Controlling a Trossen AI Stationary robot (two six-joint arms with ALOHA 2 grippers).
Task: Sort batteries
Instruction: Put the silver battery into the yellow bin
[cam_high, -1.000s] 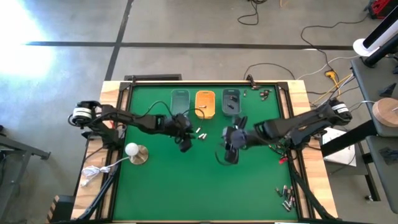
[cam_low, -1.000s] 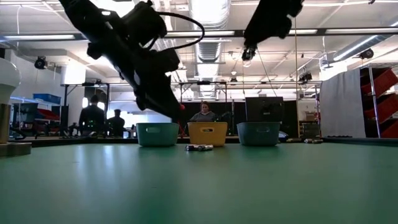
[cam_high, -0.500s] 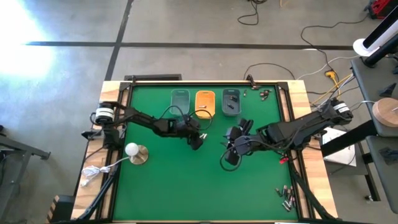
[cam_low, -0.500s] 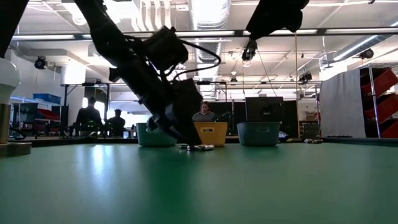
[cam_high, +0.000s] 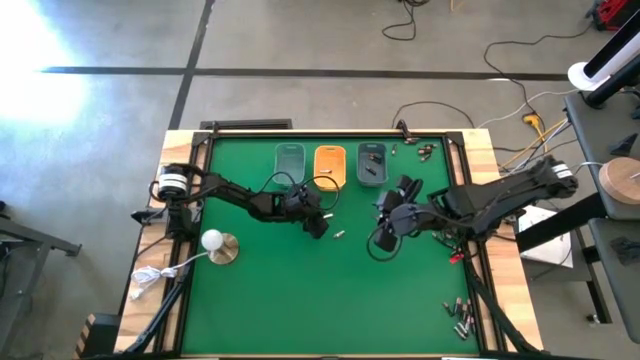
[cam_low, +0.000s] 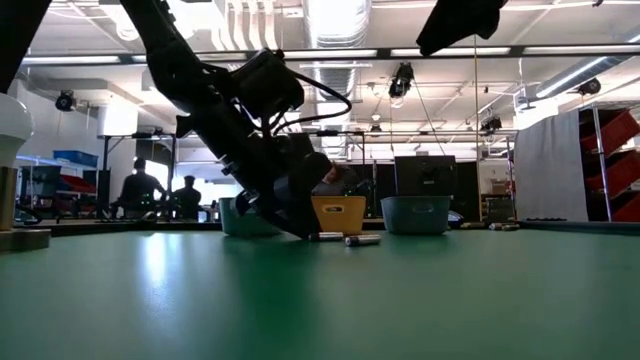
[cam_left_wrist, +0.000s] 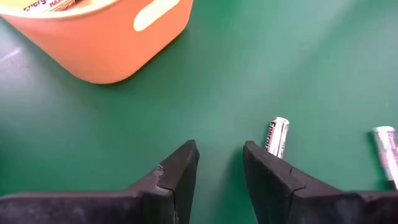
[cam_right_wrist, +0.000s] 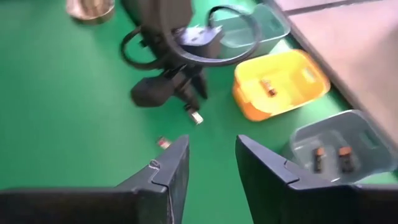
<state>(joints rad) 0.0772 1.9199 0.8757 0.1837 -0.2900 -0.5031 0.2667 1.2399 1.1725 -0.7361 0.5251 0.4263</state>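
Left pincer (cam_high: 318, 226) stays low on the green surface (cam_high: 270, 290), fingers (cam_left_wrist: 177, 174) narrowly parted and empty. One battery (cam_left_wrist: 277, 136) lies just beside its tip; another (cam_high: 339, 234) has rolled off toward 3 o'clock, so no grasp yet. Right pincer (cam_high: 385, 235), narrowly parted, has withdrawn toward 3 o'clock. Orange tray (cam_high: 329, 165) sits at 12 o'clock.

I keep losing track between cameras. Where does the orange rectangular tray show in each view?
High view: orange rectangular tray, middle of three at the mat's far edge.
Low view, centre, behind the left arm.
Left wrist view, upper left.
Right wrist view, right of centre.
Shared landmark: green mat.
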